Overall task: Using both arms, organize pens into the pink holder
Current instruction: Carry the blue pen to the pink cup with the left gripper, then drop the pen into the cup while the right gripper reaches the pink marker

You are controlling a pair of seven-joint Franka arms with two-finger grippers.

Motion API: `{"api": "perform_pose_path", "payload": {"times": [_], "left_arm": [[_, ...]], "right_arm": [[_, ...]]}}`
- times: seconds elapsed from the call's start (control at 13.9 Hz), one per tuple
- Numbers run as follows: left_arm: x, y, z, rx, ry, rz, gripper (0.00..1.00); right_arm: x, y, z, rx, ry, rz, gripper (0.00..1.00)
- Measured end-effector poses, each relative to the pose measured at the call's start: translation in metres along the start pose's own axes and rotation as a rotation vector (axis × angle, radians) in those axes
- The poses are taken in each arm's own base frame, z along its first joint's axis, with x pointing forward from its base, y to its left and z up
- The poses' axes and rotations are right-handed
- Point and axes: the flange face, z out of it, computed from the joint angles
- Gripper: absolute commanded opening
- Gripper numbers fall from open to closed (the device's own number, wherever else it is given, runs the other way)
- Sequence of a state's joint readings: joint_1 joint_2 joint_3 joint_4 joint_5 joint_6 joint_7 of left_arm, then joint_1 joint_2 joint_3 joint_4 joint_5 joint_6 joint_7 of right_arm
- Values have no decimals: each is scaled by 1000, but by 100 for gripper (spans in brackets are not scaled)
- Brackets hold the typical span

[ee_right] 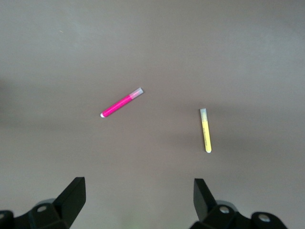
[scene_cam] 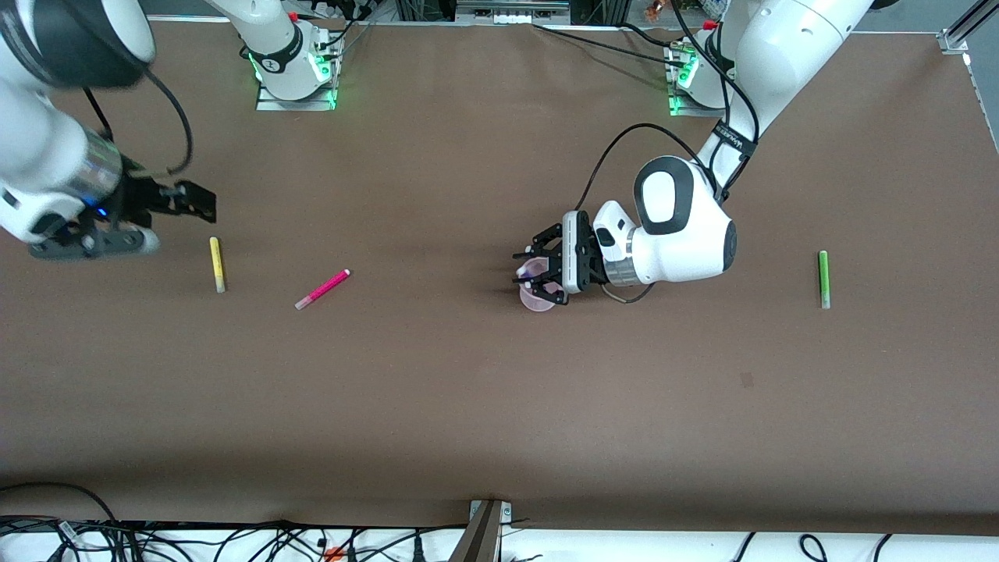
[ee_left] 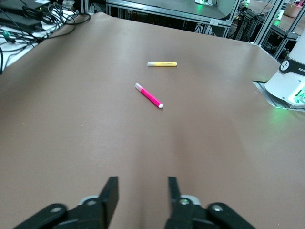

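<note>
Brown counter carries most of the work still. Left tool (scene_cam: 538, 273) hangs over the pink holder (scene_cam: 537, 300), jaws partly apart and empty; a purple pen (scene_cam: 531, 273) seems to stand in the holder. Right tool (scene_cam: 181, 204) hovers wide open by the yellow pen (scene_cam: 217, 264), magenta pen (scene_cam: 322, 289) next along. Green pen (scene_cam: 823, 279) lies well apart from both tools.

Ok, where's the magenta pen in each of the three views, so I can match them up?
Front view: the magenta pen lies on the table, between the yellow pen and the pink holder.
Left wrist view: magenta pen mid-frame, nearer the camera than the yellow pen.
Right wrist view: magenta pen beside the yellow pen.
Shared landmark: the yellow pen.
</note>
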State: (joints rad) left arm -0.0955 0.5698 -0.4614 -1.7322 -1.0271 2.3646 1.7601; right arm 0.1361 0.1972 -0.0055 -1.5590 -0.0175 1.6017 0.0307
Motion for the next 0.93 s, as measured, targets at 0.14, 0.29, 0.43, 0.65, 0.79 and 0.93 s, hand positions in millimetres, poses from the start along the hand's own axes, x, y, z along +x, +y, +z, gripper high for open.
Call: {"api": "perform_pose_path", "payload": {"times": [0.14,0.29,0.43,0.65,0.79,0.93], "left_arm": [[12,-1,-14,21,7,6,100],[22,-2,-31,23,18,-49,100],[28,-1,-47,-5,19,-149,100],[14,-3,-81,-75,-106,-332,100],[8,-2,-102,-94,-217,-459,100],[11,7,-110,-91,-341,-583,100]], "right_arm": [[21,-9,34,-2,-17,-3,100],[37,-23,69,20,-9,81,100],[47,-34,116,76,-14,219,100],[56,-47,192,115,-57,463,100],[62,-56,231,124,-72,599,100],[61,-63,261,153,-64,672,99]]}}
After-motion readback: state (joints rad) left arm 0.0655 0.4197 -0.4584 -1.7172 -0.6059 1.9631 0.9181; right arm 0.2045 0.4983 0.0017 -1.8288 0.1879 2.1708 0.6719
